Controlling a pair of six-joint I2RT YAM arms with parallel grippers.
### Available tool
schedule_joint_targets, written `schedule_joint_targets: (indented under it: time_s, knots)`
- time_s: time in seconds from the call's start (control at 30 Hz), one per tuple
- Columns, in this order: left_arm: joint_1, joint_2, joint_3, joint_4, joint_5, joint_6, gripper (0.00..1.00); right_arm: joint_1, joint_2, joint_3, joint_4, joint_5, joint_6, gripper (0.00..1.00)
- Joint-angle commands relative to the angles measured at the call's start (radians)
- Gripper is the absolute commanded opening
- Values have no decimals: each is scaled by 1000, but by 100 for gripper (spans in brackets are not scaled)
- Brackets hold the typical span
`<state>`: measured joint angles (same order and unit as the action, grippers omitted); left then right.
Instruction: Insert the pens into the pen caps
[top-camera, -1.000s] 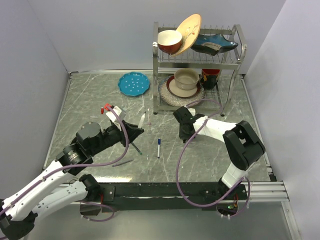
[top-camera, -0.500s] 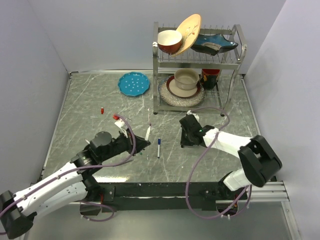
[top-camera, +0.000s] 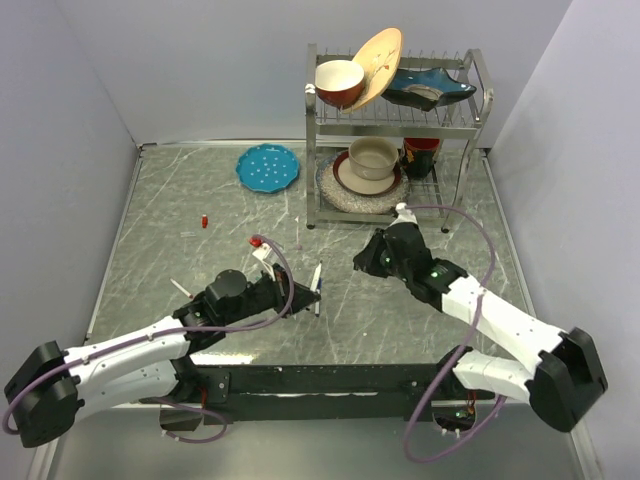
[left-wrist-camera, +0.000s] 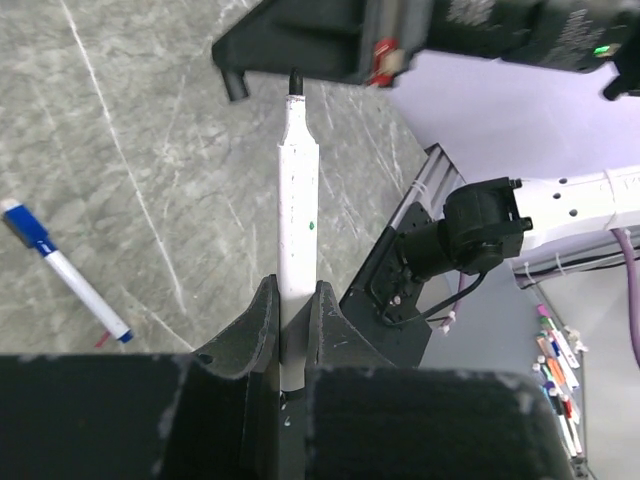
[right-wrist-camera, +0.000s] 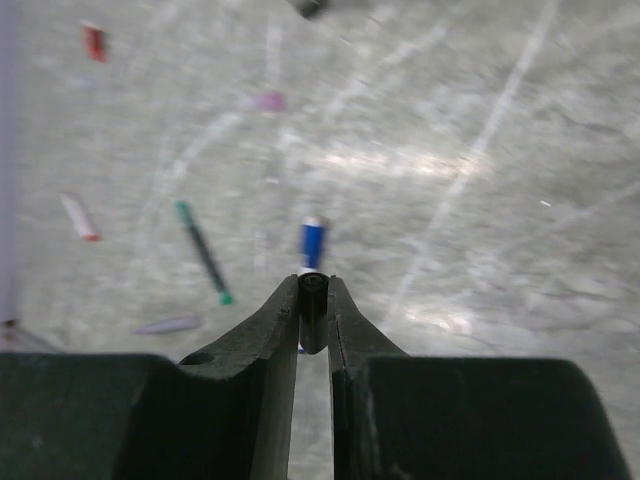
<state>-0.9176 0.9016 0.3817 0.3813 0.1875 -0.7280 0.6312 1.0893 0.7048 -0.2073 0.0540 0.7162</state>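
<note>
My left gripper (left-wrist-camera: 297, 290) is shut on a white-barrelled pen (left-wrist-camera: 298, 190), whose black tip points at the right gripper's black body (left-wrist-camera: 300, 40) just beyond it. In the top view this pen (top-camera: 314, 276) sticks out of the left gripper (top-camera: 299, 296) toward the back. The right gripper (right-wrist-camera: 314, 285) is shut on a short black pen cap (right-wrist-camera: 314, 300), open end facing out. A blue-ended pen (right-wrist-camera: 312, 240) lies on the table below both grippers. A dark green pen (right-wrist-camera: 200, 250), a red-ended pen (top-camera: 180, 290) and a red cap (top-camera: 203, 219) lie to the left.
A metal dish rack (top-camera: 470, 110) with bowls and plates stands at the back right, a large speckled plate on its lower shelf. A blue plate (top-camera: 268, 166) lies at the back centre. Walls close in the table on the left, back and right.
The left arm has carried the pen right and toward the middle. The right arm has swung its elbow out to the right and turned its gripper to face the pen.
</note>
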Motion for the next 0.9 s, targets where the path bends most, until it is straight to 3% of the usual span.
schedule_joint_targets:
  time_s: [0.0, 0.3, 0.87]
  knots:
    - [-12, 32, -7, 162, 21, -42, 1, 15, -86, 32, 92, -37, 60, 3]
    - [-15, 78, -13, 232, 26, -71, 1, 27, -160, 27, 175, -95, 138, 3]
    - [-20, 125, 0, 248, 35, -68, 1, 91, -140, 64, 235, -82, 178, 3]
